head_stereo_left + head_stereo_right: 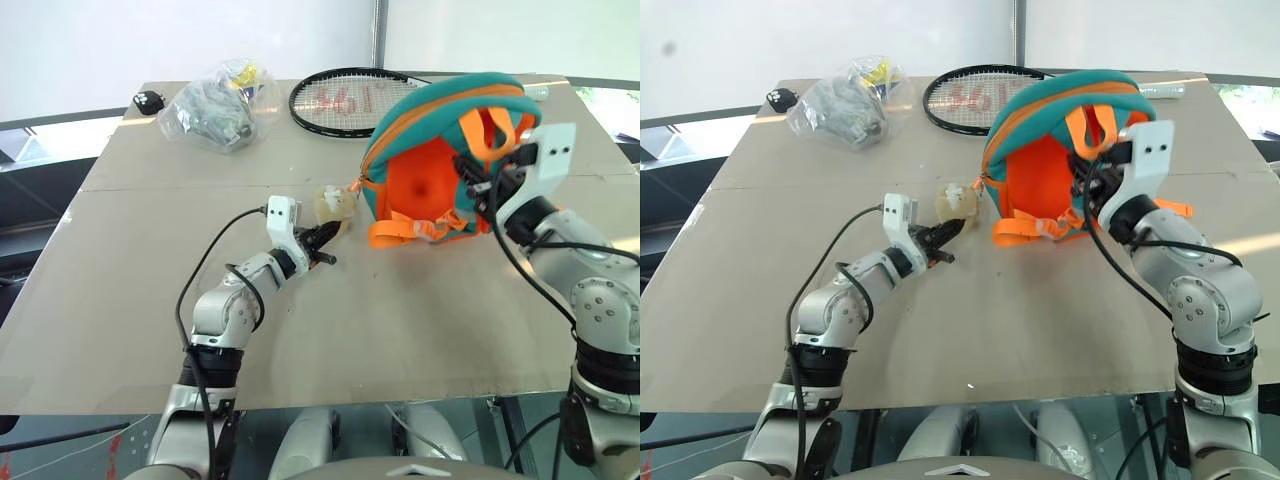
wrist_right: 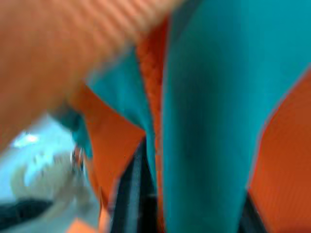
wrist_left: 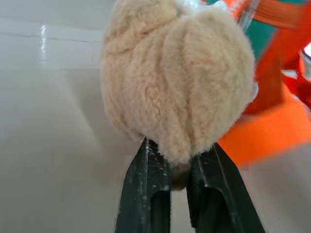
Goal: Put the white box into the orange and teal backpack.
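The orange and teal backpack (image 1: 425, 185) stands on the tan table with its orange inside facing me. The white box is hidden. A tan plush toy (image 1: 333, 203) hangs at the backpack's lower left corner. My left gripper (image 1: 329, 244) points at the toy from below left, open by a narrow gap, and a tuft of the plush toy (image 3: 180, 77) sits between its tips. At the backpack's right rim, beside an orange strap (image 1: 492, 132), my right gripper (image 1: 472, 176) is closed. The teal trim (image 2: 209, 121) runs between its jaws.
A black tennis racket (image 1: 345, 100) lies at the back behind the backpack. At the back left sit a clear plastic bag of grey items (image 1: 215, 112) and a small black object (image 1: 148, 100). Bare table (image 1: 120, 300) spreads on the left and in front.
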